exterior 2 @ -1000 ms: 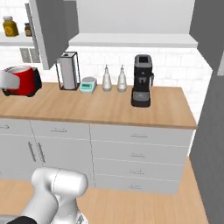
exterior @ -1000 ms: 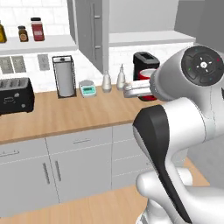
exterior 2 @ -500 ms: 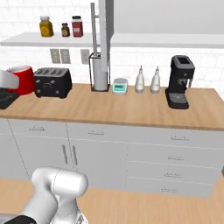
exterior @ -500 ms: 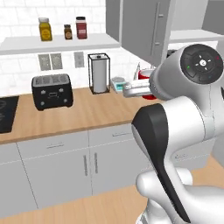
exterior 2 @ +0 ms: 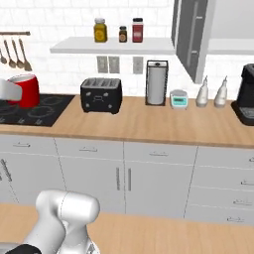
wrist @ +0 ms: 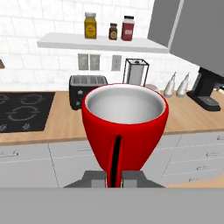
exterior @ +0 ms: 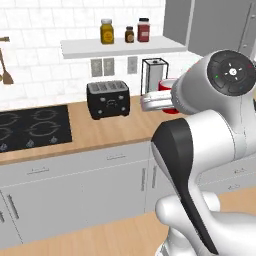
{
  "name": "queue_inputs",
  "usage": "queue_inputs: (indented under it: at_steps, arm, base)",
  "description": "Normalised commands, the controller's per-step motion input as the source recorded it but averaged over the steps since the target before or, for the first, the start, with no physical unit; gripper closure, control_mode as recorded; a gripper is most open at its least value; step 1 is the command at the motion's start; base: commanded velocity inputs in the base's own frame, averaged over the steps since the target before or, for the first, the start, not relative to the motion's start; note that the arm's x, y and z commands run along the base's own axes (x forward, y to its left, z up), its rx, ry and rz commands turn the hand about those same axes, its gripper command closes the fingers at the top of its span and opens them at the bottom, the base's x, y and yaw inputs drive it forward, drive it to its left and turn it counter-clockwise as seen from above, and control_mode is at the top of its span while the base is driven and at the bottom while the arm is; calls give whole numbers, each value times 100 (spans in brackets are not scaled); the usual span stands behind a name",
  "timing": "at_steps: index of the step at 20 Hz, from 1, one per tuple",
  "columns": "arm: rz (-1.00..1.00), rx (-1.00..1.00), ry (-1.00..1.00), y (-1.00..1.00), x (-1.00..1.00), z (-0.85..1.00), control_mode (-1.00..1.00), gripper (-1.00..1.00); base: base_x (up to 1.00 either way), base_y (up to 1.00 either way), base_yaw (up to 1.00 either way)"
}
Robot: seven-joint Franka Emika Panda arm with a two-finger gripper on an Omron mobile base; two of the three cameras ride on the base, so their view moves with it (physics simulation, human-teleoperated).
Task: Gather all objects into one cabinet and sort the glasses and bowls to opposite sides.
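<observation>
hand [wrist: 114,176]: clamped on the red cup's [wrist: 125,127] handle, so it is carried upright
red cup: held clear above the desk [exterior 2: 149,119], judged in transit toward the cabinet [exterior 2: 191,37]

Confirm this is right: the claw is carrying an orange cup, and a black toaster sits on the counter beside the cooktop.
One thing is wrong: the cup in the claw is red, not orange, as the hand view shows. The black toaster does sit on the counter beside the cooktop.
</observation>
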Motion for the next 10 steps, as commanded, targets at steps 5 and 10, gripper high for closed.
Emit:
queue_inputs:
  at_steps: [5, 10]
  arm:
    - [0, 0, 0, 0, 0, 0, 100, 100]
    - [0, 0, 0, 0, 0, 0, 100, 100]
  base:
    - [-2, 100, 0]
    - [-4, 100, 0]
